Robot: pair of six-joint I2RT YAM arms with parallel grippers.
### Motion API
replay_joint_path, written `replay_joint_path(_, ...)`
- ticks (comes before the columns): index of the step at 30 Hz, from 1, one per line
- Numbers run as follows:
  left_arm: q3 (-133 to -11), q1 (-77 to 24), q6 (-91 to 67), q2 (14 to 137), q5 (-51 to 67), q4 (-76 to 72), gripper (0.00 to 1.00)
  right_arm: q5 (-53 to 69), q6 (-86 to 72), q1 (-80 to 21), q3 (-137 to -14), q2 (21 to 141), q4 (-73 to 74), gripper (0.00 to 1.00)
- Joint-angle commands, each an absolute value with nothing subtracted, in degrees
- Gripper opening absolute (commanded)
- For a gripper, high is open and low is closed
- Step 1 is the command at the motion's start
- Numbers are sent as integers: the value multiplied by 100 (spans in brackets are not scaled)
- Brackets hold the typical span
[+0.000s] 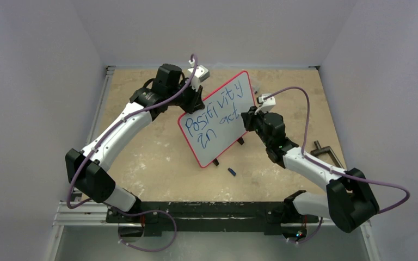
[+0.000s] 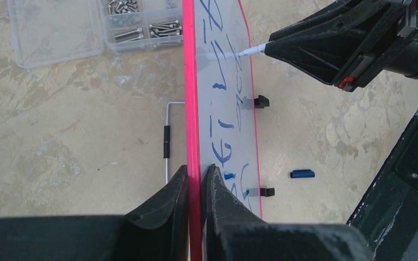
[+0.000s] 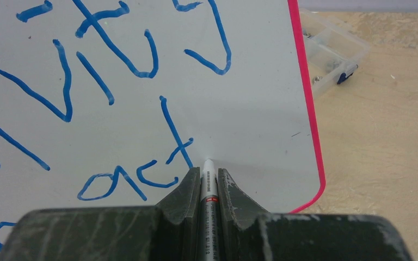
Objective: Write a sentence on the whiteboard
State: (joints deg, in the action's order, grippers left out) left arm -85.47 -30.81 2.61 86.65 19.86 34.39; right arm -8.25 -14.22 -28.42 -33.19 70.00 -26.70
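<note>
Two grips: left fingers (image 2: 166,212) pinch the whiteboard (image 2: 223,117) by its edge, right fingers (image 3: 180,198) clamp a marker (image 3: 209,187) touching it.

Blue handwriting on the whiteboard (image 1: 217,118) reads "Positivity" on the upper line and "in act" on the line below. Fine print runs along the barrel of the marker (image 3: 209,191), too small to read.

Whiteboard (image 1: 216,117) on table (image 1: 152,163); cap (image 1: 231,172), perhaps, before
</note>
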Motion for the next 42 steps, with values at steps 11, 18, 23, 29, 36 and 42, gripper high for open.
replay_joint_path(11, -8385, -3206, 884, 8607, 1912, 3999, 0, -949, -1264, -2830, -3590, 6321, -2499, 0)
replay_joint_path(18, -8376, -3201, 882, 8577, 1899, 3984, 0, -968, -1265, -2804, -3788, 6545, -2612, 0)
replay_joint_path(23, -8367, -3200, 891, 8570, 1903, 3984, 0, -1025, -1295, -2785, -3896, 6723, -2702, 0)
replay_joint_path(29, -8367, -3206, 897, 8563, 1884, 3988, 0, -1105, -1277, -2753, -3939, 6908, -2730, 0)
replay_joint_path(36, -8358, -3201, 902, 8569, 1873, 3981, 0, -1077, -1292, -2751, -3814, 7038, -2746, 0)
replay_joint_path(42, -8358, -3207, 899, 8562, 1879, 3981, 0, -1015, -1319, -2749, -3565, 7012, -2723, 0)
